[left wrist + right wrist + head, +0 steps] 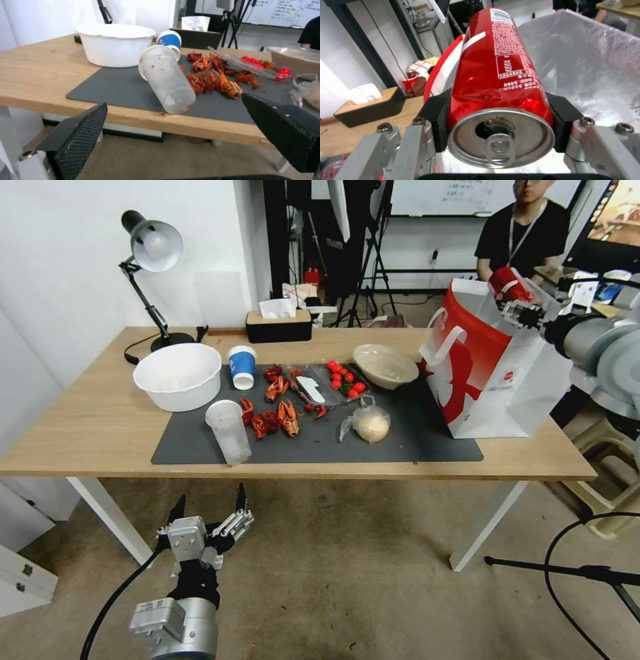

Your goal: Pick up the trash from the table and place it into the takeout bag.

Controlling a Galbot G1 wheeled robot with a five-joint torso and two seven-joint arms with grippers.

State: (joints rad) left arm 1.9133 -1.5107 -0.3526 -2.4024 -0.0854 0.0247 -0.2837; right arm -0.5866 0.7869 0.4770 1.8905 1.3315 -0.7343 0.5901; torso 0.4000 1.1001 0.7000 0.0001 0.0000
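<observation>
The red soda can (pixel 500 72) is clamped between the black pads of the right claw (pixel 515 300), its opened pull-tab end turned back toward the wrist and its body dented just above the pads. It is held over the open mouth of the takeout bag (pixel 493 380), with the bag's silvery lining behind and beneath it in the right wrist view. The bag stands upright on the bench (pixel 80 427), at the right end of the dark grey mat (pixel 407 447).

Just beside the bag on the mat sits the shallow beige bowl (pixel 385 365), and near the bag, toward the mat's front edge, lies the clear bag with pale bun (pixel 368 423). Farther from the bag, a clear tray of small red tomatoes (pixel 340 379) and scattered crayfish shells (pixel 277 413) lie mid-mat. The clear plastic cup (pixel 166 78) lies on its side, well apart from the bag, its base close to the bench's front edge. The blue-and-white paper cup (pixel 242 367) lies on its side behind it, next to a white tub (pixel 178 375).

The left claw (pixel 210 520) is held out before the bench's front edge, in front of the toppled cup, its fingers spread apart and holding nothing.
</observation>
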